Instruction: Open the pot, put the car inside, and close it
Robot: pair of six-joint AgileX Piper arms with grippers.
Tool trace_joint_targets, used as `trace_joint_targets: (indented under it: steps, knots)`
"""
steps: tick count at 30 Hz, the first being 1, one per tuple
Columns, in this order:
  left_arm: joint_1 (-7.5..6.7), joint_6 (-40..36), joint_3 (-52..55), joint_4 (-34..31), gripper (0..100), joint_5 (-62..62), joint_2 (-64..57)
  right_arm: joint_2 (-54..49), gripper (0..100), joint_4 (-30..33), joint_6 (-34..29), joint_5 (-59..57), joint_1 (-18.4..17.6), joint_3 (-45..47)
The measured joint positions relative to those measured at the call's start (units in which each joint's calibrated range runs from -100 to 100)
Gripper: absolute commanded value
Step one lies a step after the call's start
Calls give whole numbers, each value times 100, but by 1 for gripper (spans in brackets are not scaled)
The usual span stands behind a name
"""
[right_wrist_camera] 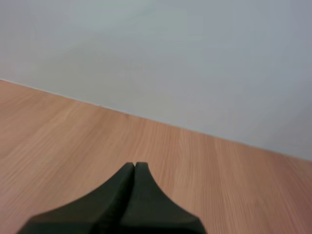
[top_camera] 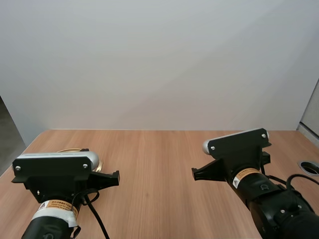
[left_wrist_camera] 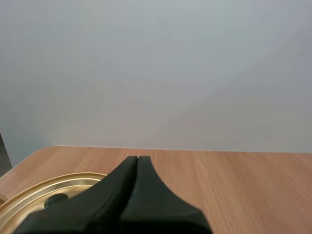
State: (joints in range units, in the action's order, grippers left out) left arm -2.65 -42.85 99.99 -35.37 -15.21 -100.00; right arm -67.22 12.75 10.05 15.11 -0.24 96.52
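A gold pot lid (left_wrist_camera: pixel 46 191) with a dark knob (left_wrist_camera: pixel 56 199) lies beside my left gripper (left_wrist_camera: pixel 137 158), whose fingers lie together as one dark wedge, shut on nothing. In the high view a sliver of the gold pot (top_camera: pixel 70 150) peeks out behind my left arm at the table's left side, mostly hidden by the arm, while my left gripper (top_camera: pixel 117 176) points forward, toward the wall. My right gripper (right_wrist_camera: pixel 134 165) is also shut with nothing in it, hovering above bare wood; in the high view my right gripper (top_camera: pixel 194 173) points forward, toward the wall, over the table's right half.
The wooden table (top_camera: pixel 154 164) runs back to a plain white wall. A round cable hole (top_camera: pixel 310 167) sits at the table's right edge. The table's left edge drops off near the pot.
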Motion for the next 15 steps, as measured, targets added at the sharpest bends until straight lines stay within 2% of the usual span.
trace_joint_targets:
  steps: [4, 9, 15]
  knots:
    - [7, 203, 1, 212, 0, -34, 0, -227, 0, -507, -100, 84, 149, 310]
    - [24, 910, 1, 1030, 0, -225, 0, -815, 0, -579, -291, -75, 148, 348]
    - [299, 1781, 1, 2067, 0, -1094, 0, -1553, 0, -605, -450, -1184, 148, 348]
